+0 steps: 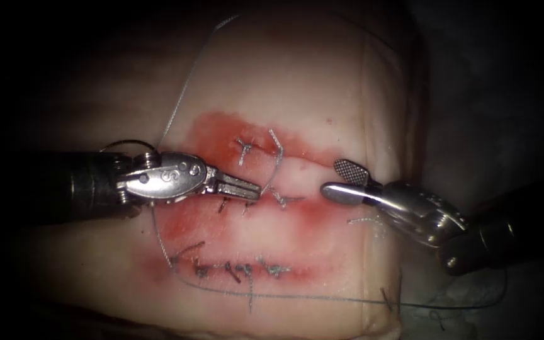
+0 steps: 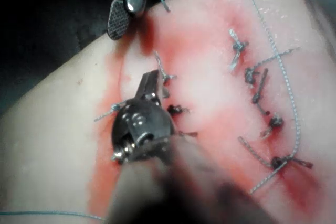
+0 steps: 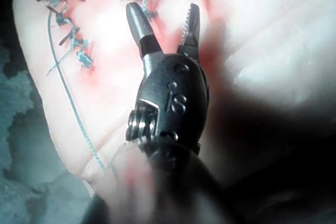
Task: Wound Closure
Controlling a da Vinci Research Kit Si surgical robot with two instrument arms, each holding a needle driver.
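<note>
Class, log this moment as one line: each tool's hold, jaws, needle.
left tool: shut on thread at cut | right tool: open, holds nothing | needle: cannot tell | tissue: stitched

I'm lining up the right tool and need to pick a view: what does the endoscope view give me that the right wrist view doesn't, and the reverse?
Endoscope view: the left tool, jaws together, tip at a stitch's thread tail; whether it grips it I can't tell. The loose thread running along the tissue's near edge is in both views. Right wrist view: a close look between the right tool's open jaws, which hold nothing. Both: right tool, stitches, red fluid, tissue.
</note>
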